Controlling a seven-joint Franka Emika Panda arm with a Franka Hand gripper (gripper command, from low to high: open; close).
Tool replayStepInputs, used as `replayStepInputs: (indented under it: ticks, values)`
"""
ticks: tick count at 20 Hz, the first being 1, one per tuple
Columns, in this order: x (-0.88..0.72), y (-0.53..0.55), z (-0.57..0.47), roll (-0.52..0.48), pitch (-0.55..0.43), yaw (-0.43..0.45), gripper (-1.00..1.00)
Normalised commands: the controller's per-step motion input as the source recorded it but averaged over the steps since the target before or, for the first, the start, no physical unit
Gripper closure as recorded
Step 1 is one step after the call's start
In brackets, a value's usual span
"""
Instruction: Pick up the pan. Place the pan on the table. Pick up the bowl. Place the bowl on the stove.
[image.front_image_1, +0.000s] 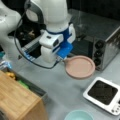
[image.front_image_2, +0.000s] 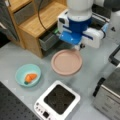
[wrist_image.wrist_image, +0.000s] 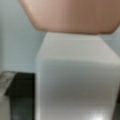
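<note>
Wrist view: tool (image.front_image_1: 63, 59) clamped on handle (wrist_image.wrist_image: 75, 75) of shallow dusty-pink pan (image.front_image_2: 66, 62), clear of stove (image.front_image_2: 58, 100).

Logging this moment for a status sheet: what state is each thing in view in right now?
pan: off the stove, held by its handle at the gripper, over the table.
stove: cooktop bare.
bowl: upright on the table, an orange item inside.
toaster oven: door closed.
</note>
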Motion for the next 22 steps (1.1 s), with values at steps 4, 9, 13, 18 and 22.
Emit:
replayStepInputs:
  ticks: [4, 9, 13, 18, 22]
  values:
    - [-0.32, -0.06, -0.09, 0.044, -0.126, 0.086, 1.00]
    - [-0.27, -0.04, -0.16, 0.045, -0.115, 0.075, 1.00]
    - [-0.28, -0.05, -0.26, 0.030, -0.138, 0.056, 1.00]
    - [-0.29, -0.07, -0.29, 0.015, -0.191, 0.062, 1.00]
    - [-0.25, -0.10, -0.23, 0.026, -0.220, 0.073, 1.00]
